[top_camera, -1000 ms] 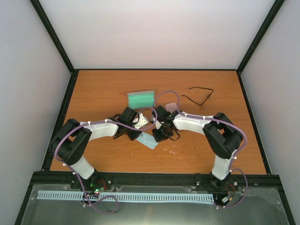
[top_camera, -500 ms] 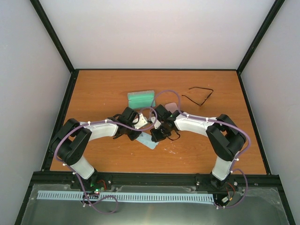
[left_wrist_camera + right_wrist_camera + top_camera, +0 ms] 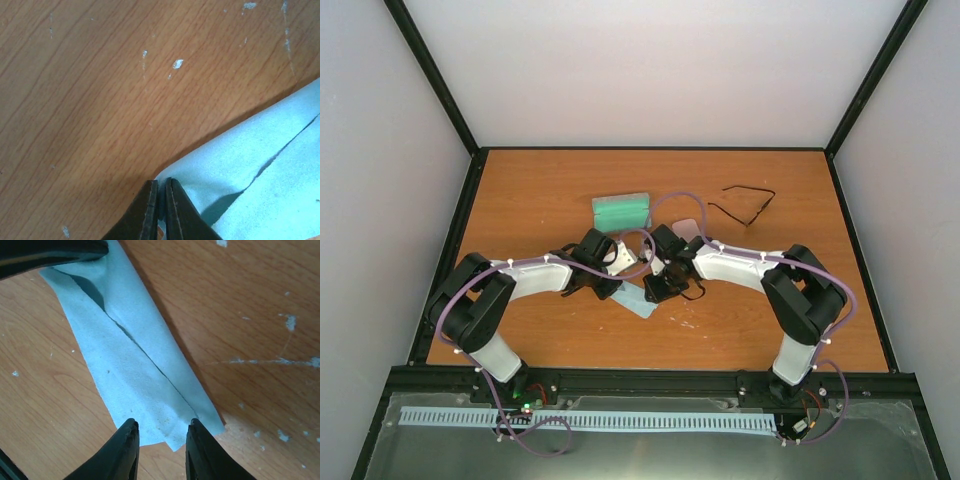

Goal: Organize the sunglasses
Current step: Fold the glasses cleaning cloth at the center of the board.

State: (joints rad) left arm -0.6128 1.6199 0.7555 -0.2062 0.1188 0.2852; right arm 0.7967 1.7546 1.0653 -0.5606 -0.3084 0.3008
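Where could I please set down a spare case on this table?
The table is bare at its far-left corner beside the green object, and along the near edge, short of the light-blue cloth. Crowded: the centre, where left gripper and right gripper meet at that cloth.

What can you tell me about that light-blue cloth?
The light-blue cloth is soft, suede-like fabric folded into a long strip, its edges meeting in a seam down the middle. It lies on the wooden table. The left gripper pinches one corner shut; the right gripper straddles the opposite end, open.
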